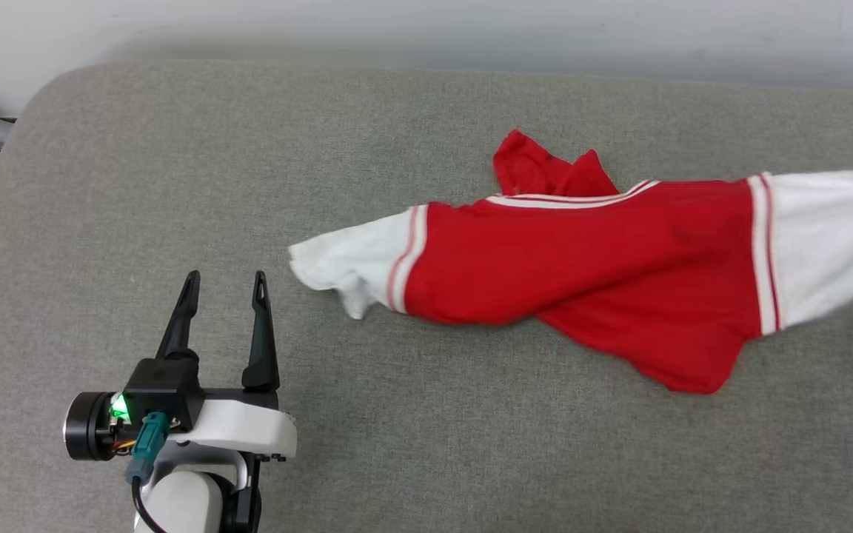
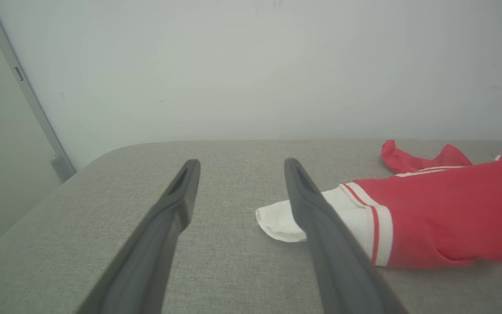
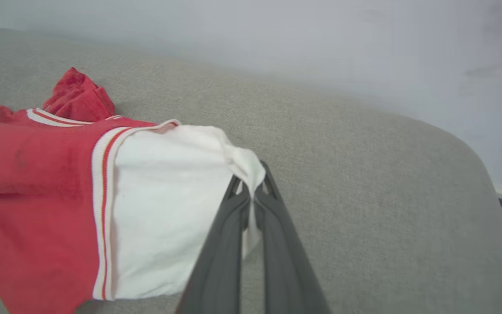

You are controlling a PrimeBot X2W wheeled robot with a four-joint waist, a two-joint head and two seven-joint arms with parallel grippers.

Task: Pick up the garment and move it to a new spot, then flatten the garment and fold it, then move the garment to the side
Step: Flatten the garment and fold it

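The garment (image 1: 582,259) is a red jersey with white sleeves and striped trim, stretched out and twisted across the grey cushion, its right sleeve raised toward the head view's right edge. In the right wrist view my right gripper (image 3: 251,185) is shut on the hem of that white sleeve (image 3: 168,205), with cloth pinched between the fingertips. My left gripper (image 1: 223,285) stands open at the lower left, empty, a short way left of the other white sleeve (image 1: 345,266). The left wrist view shows that sleeve (image 2: 277,220) just behind the right finger (image 2: 316,209).
The grey fabric cushion (image 1: 175,185) spans the whole scene, with a rounded far-left corner. A pale wall (image 1: 426,29) runs along its far edge. A grey metal post (image 2: 28,96) stands beside the left corner.
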